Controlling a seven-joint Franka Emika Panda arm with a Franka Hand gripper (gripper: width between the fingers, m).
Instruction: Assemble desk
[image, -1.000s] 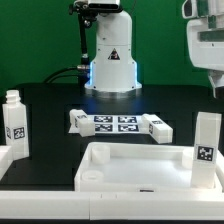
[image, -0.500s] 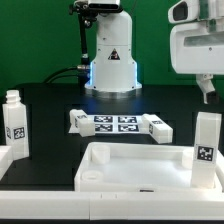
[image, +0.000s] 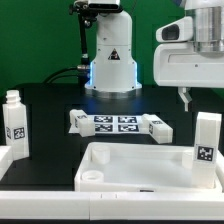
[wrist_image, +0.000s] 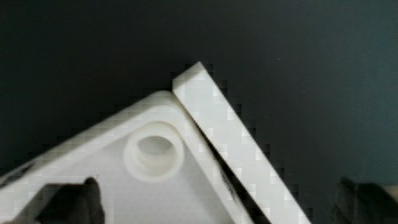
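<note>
The gripper (image: 186, 97) is hanging above the black table (image: 50, 100) at the exterior view's right, with its jaws standing wide apart and holding nothing. The desk top (image: 140, 172) is lying rim-up at the front of the table. The wrist view is showing one corner of it, with a round socket (wrist_image: 157, 155), under the spread fingers (wrist_image: 68, 200). Tagged legs (image: 14, 118) are standing upright near either end.
</note>
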